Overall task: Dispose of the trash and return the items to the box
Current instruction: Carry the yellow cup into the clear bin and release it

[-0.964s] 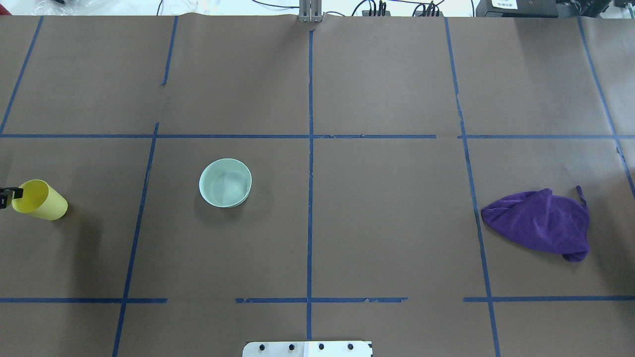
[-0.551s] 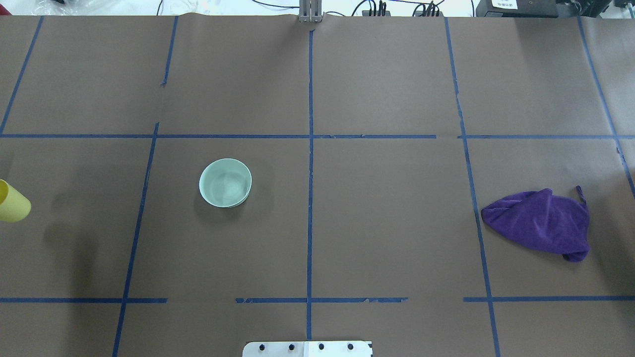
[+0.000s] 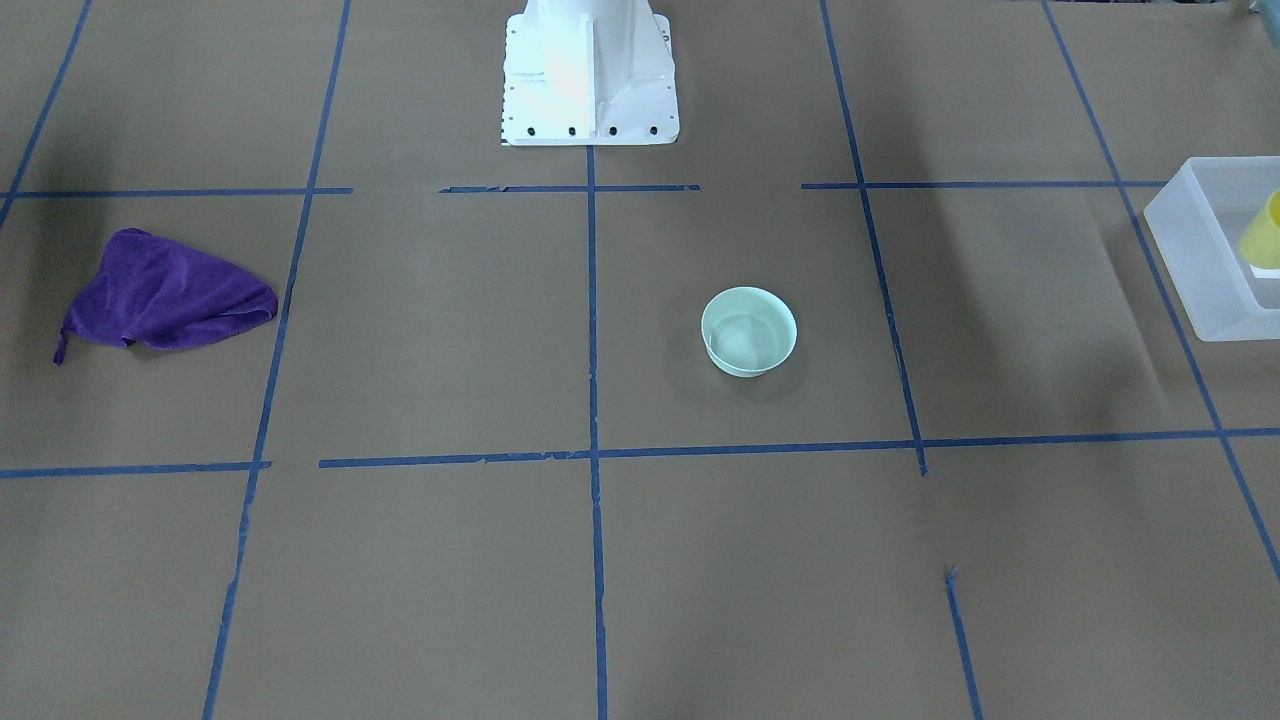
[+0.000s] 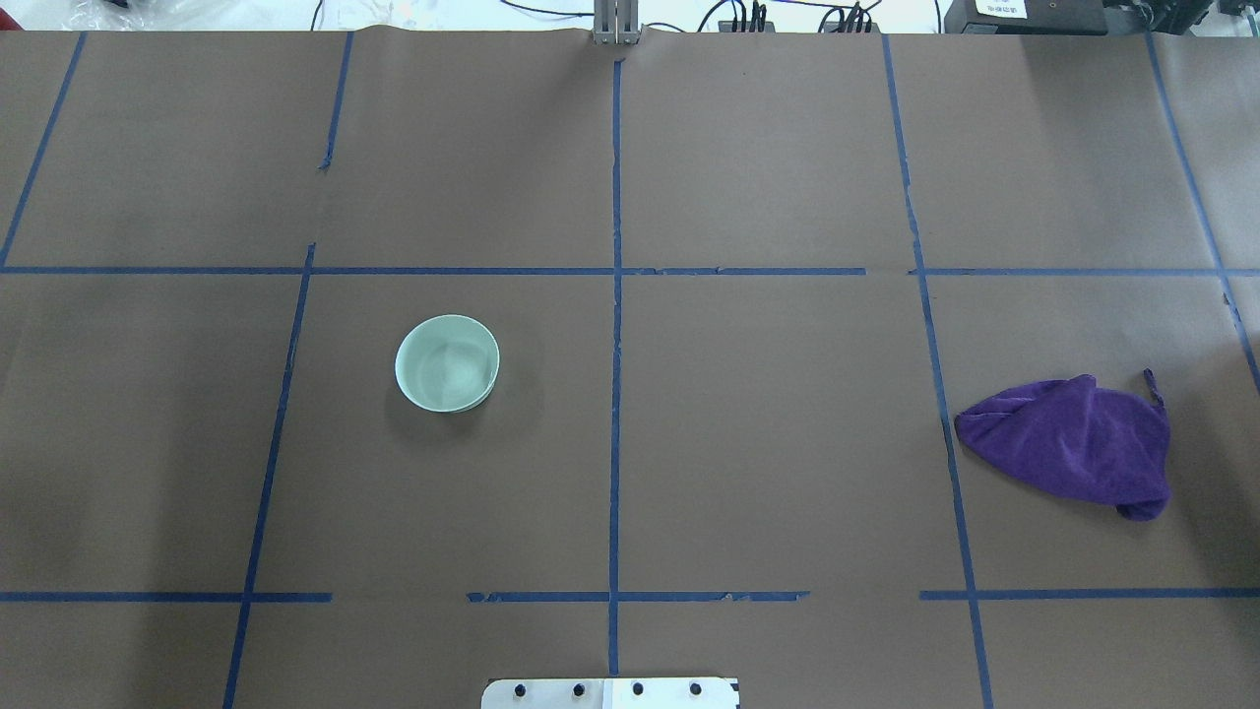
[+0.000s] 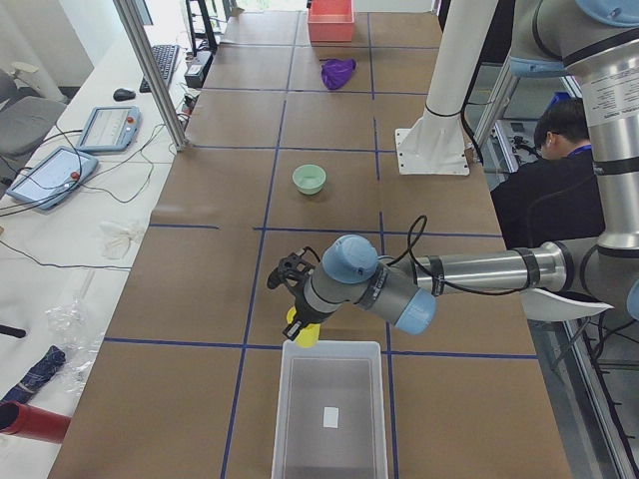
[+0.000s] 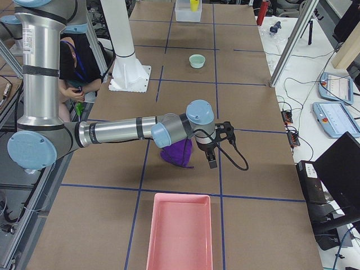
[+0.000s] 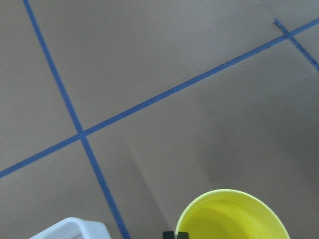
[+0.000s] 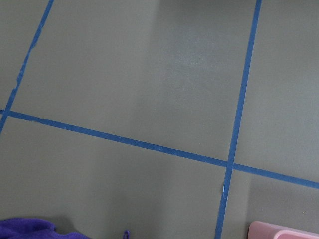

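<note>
1. The bowl (image 4: 447,362) stands on the table (image 4: 768,443), in the robot's left half, in front of the base (image 3: 588,75).
2. The cloth (image 4: 1073,443) lies in the right half, well apart from the bowl.
3. The box (image 5: 349,346) stands at the table's left end; the cup (image 5: 305,334) is above its wall on the bowl's side.
4. The tray (image 6: 180,236) sits at the right end, beyond the cloth.

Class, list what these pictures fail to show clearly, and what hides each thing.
The small bright-yellow plastic cup: cut by the front view's right edge and the left wrist view's bottom edge; outside the overhead view.
The frosted white plastic box: cut by the front view's right edge.
The right gripper: open or shut unclear; only the right side view shows it, small.
The purple cloth: partly behind the right arm there.
</note>
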{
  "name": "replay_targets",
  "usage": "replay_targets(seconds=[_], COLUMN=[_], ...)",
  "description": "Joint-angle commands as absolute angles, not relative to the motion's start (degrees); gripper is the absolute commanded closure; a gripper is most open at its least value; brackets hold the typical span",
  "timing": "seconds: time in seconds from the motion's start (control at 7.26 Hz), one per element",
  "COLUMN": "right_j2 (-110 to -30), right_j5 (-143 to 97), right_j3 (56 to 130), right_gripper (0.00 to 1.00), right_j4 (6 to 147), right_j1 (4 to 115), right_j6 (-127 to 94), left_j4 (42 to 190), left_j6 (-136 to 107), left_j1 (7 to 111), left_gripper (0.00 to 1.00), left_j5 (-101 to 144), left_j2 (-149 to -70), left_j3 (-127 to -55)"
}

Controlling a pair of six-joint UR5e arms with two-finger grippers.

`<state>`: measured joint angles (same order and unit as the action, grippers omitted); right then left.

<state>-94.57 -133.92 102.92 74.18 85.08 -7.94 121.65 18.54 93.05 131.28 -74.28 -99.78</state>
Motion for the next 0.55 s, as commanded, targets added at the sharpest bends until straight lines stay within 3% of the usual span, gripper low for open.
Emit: replay_targets(seconds=[0.0, 0.41], right_j2=[-94.57, -94.57], right_j5=[-133.94, -133.86], right_j3=[102.92, 102.92], right_gripper=[0.00, 0.00], right_j4=[74.18, 74.18], right_j1=[85.08, 85.08], right_j6=[-8.00, -7.91], left_j4=[115.74, 145.20], left_j6=[30.93, 11.84], left_j1=[99.67, 97.32], left_gripper=[1.00, 1.00], left_j5=[131.31, 131.57], left_j2=[-77.08, -76.91], left_j3=[-93.81, -77.30])
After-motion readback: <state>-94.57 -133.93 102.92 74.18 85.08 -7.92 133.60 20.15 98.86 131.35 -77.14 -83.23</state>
